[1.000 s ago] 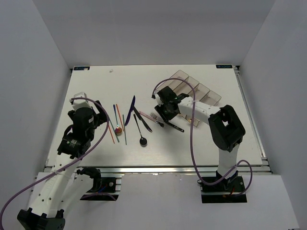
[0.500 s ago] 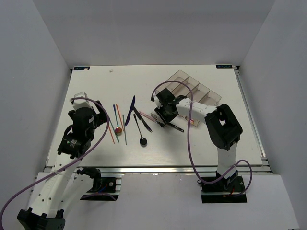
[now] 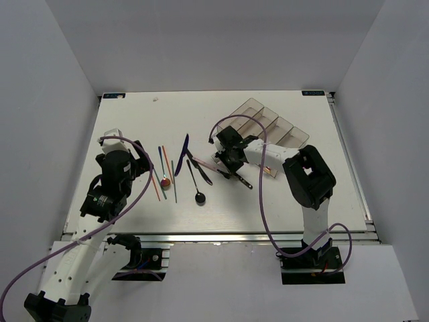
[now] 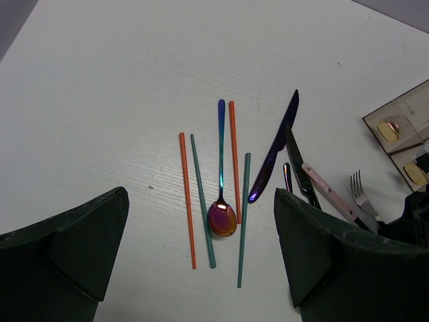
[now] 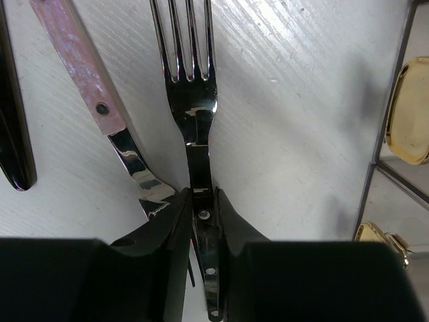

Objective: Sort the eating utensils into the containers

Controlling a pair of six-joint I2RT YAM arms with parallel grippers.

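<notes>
Over the last second the right arm's fingers (image 5: 161,228) have stayed over nearly the same spot and drawn together. They now pinch the dark handle of the silver fork (image 5: 191,114) just below its neck, one finger on each side. The fork lies near the middle of the counter with its tines pointing away from the wrist. A pink-handled piece (image 5: 77,64) is just beside it on one side, and the near-left end of the containers (image 3: 285,127) is close on the other. The close wrist view is too tight to be sure, but the fork looks as though it is still resting on the surface and has not been lifted.

The left arm's fingers (image 4: 80,235) have not moved. They are spread wide and hold nothing, hanging over the orange and green chopsticks (image 4: 186,194) and the iridescent spoon (image 4: 222,218) toward the left side of the counter.

With the grip on the fork made, the picking step appears done. What seems to be left is to raise the fork and carry it the short way toward the far right corner, into one of the smoky bins. The rest of the cutlery is still loose on the counter, so the sorting looks barely started.
</notes>
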